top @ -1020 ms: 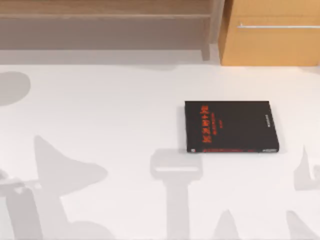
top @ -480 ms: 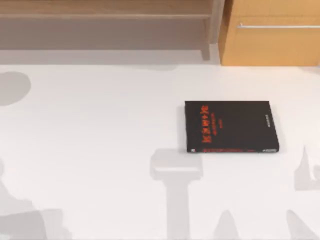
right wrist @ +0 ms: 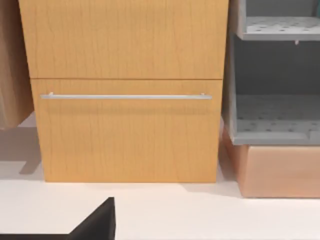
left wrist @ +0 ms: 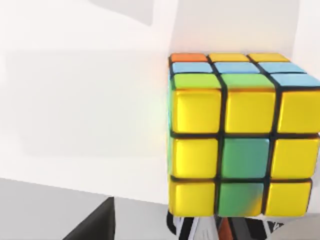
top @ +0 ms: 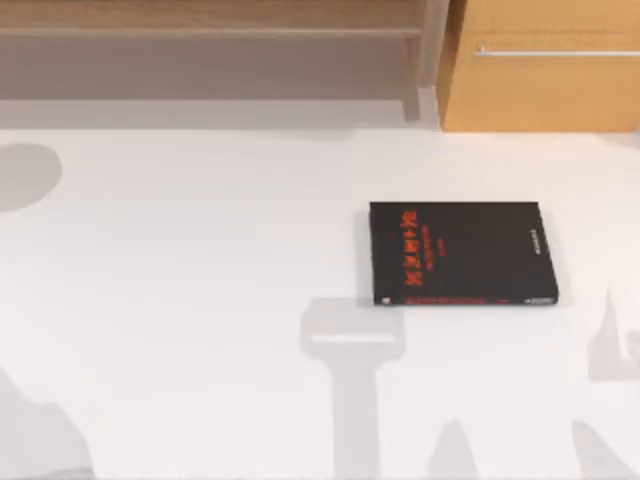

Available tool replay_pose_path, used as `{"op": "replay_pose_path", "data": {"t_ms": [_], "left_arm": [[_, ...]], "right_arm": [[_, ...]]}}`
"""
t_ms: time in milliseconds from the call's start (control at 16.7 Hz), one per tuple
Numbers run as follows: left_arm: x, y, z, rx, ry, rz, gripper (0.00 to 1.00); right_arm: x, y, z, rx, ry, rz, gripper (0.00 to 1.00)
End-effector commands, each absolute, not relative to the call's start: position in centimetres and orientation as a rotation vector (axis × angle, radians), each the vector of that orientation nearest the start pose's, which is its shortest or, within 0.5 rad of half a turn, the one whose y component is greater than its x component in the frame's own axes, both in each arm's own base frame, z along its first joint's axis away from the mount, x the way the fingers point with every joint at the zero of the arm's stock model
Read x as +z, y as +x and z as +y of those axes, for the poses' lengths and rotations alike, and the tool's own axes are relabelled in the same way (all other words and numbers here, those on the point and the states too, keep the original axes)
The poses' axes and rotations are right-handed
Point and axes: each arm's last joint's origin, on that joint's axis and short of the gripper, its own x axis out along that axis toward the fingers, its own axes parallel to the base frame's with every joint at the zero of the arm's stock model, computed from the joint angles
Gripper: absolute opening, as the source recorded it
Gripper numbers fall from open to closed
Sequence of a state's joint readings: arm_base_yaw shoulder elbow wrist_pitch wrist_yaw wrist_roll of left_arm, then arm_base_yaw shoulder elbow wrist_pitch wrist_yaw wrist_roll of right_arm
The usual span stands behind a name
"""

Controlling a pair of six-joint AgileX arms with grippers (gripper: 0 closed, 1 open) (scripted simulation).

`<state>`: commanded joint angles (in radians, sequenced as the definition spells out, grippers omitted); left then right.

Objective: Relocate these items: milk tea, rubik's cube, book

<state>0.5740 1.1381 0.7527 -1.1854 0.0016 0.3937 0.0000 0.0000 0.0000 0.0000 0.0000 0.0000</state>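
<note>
Left wrist view: rubik's cube close before left pincer; pincer state cannot tell.

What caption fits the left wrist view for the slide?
Left wrist view: rubik's cube, mostly yellow face toward the camera, close up against a pale surface.

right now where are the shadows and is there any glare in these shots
Top view: grey arm-shaped shadows lie across the near table, one just left of and below the black book, and a round one sits at the far left. Left wrist view: the cube has glossy sheen on its yellow faces against a washed-out bright background. Right wrist view: even light, a soft shadow under the cabinet.
</note>
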Motion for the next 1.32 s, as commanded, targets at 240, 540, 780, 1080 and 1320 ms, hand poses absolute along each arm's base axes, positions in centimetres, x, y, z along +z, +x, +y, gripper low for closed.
{"op": "replay_pose_path", "data": {"t_ms": [240, 540, 780, 1080, 1320], "left_arm": [[20.4, 13.9, 9.1, 0.135, -0.137, 1.565, 1.0], [17.8, 14.0, 9.1, 0.137, -0.135, 1.565, 1.0], [14.8, 13.9, 9.0, 0.137, -0.135, 1.563, 1.0], [14.4, 13.8, 9.0, 0.136, -0.136, 1.566, 1.0], [14.4, 13.8, 9.0, 0.136, -0.136, 1.566, 0.7]], "right_arm": [[16.0, 10.6, -0.1, 0.0, 0.0, 0.0, 1.0], [16.0, 10.6, -0.1, 0.0, 0.0, 0.0, 1.0], [16.0, 10.6, -0.1, 0.0, 0.0, 0.0, 1.0], [16.0, 10.6, -0.1, 0.0, 0.0, 0.0, 1.0], [16.0, 10.6, -0.1, 0.0, 0.0, 0.0, 1.0]]}}
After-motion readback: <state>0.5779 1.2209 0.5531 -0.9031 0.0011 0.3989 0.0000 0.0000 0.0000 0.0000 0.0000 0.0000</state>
